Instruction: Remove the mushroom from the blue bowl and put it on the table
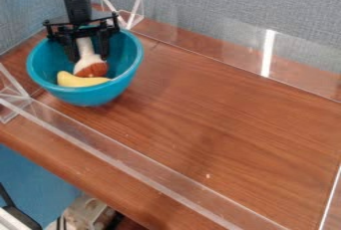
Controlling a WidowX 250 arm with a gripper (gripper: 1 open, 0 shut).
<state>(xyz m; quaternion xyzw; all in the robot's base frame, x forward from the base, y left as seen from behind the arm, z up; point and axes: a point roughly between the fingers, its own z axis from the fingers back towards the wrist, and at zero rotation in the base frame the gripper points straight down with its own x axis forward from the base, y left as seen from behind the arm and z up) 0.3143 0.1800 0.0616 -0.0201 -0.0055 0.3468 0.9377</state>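
Observation:
The blue bowl [123, 75] stands at the table's [220, 110] far left corner. Inside it lies the mushroom [91, 69], reddish-brown cap toward the front and cream-white stem pointing back. My gripper [87, 47] reaches straight down into the bowl, its black fingers on either side of the stem, not yet shut on the mushroom. The mushroom still rests low in the bowl.
A yellow banana-shaped piece [68, 79] lies in the bowl in front of and left of the mushroom. Clear acrylic walls [266, 50] border the tabletop on all sides. Bare wood stretches to the right of the bowl.

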